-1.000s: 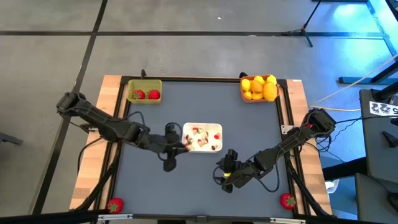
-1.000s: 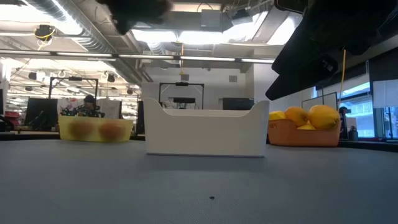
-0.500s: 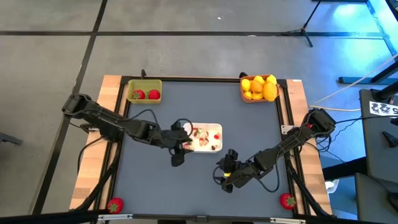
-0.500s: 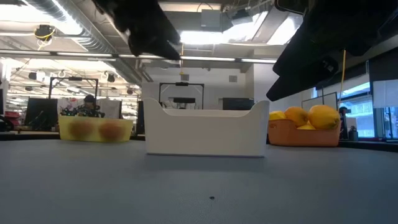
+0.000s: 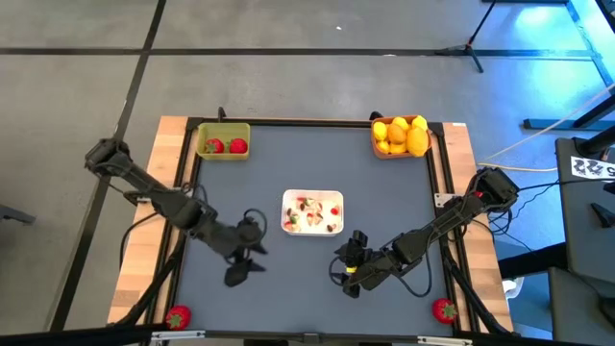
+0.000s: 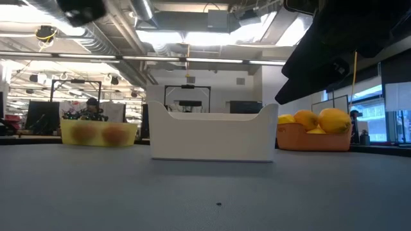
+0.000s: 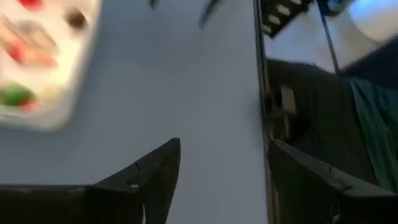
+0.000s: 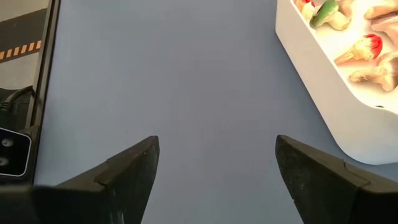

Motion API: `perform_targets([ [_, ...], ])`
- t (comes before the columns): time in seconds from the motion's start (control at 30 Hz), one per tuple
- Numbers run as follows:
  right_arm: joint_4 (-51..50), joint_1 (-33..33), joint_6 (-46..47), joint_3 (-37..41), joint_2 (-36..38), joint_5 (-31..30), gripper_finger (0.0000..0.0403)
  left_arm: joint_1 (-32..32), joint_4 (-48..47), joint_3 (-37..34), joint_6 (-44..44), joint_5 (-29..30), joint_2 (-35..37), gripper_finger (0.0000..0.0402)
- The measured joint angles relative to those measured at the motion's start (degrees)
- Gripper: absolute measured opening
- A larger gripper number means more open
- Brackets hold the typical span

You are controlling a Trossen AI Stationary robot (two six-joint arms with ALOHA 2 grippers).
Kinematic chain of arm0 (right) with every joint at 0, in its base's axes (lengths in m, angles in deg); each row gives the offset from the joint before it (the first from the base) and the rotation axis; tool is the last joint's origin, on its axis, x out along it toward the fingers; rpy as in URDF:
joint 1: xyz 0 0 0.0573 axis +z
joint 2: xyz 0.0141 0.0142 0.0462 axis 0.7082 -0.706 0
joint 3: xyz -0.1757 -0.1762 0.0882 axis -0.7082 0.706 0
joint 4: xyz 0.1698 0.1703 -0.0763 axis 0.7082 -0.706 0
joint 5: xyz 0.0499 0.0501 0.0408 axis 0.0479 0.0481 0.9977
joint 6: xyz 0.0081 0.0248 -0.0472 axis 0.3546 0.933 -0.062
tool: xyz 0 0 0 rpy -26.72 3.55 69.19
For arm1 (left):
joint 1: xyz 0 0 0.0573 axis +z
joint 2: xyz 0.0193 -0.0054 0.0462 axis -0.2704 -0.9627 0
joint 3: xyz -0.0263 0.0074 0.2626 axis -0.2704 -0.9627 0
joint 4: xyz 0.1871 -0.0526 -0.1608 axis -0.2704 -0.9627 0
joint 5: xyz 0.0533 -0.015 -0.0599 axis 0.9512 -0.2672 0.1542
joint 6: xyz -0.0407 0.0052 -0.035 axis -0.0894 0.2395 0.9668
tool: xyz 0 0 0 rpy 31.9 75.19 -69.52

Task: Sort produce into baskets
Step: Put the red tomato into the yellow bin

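Both baskets hold sorted fruit: strawberries in the yellow-green basket [image 5: 223, 142], lemons in the orange basket [image 5: 401, 135], far beyond our jaws. Our left gripper [image 5: 252, 248] and right gripper [image 5: 348, 266] flank the white tray [image 5: 311, 212], jaws wide, empty, ready for scraps.

The left gripper [image 5: 252, 252] had been at the near-left edge of the white tray [image 5: 288, 223], reached slightly over it half a second ago, and then pulled back; it ended high above the bare mat, well apart from the tray, which lay ahead of its fingertips [image 7: 158, 167] and off to one side. Its jaws went from nearly closed to spread apart, with nothing between them. In the low view its dark bulk moved out toward the upper left corner.
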Motion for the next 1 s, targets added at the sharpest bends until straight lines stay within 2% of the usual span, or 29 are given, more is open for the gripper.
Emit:
perform_targets([
  [0.13,0.04,-0.02,-0.09,-0.01,0.00,0.00,0.0319,-4.85,-1.06,0.01,4.88,-0.02,-0.69,0.0237],
  [0.23,0.11,0.00,-0.30,0.00,0.00,0.00,0.0319,-7.19,-1.82,0.01,4.22,-0.02,-0.94,0.0237],
  [0.57,0.24,-0.02,-1.09,-0.01,0.00,0.00,0.0319,-6.00,-3.31,0.01,3.12,1.75,-0.92,0.0242],
  [0.67,0.24,0.00,-1.09,-0.02,0.00,0.00,0.0319,-5.48,-4.40,0.01,3.11,1.84,-0.92,0.0273],
  [0.9,0.24,-0.02,-1.07,0.00,-0.02,0.00,0.0319,-5.11,-6.15,0.01,1.40,1.86,-0.94,0.0388],
  [1.0,0.24,0.00,-1.01,-0.02,-0.02,0.00,0.0319,-5.21,-5.88,0.01,0.15,1.86,-0.92,0.0389],
])
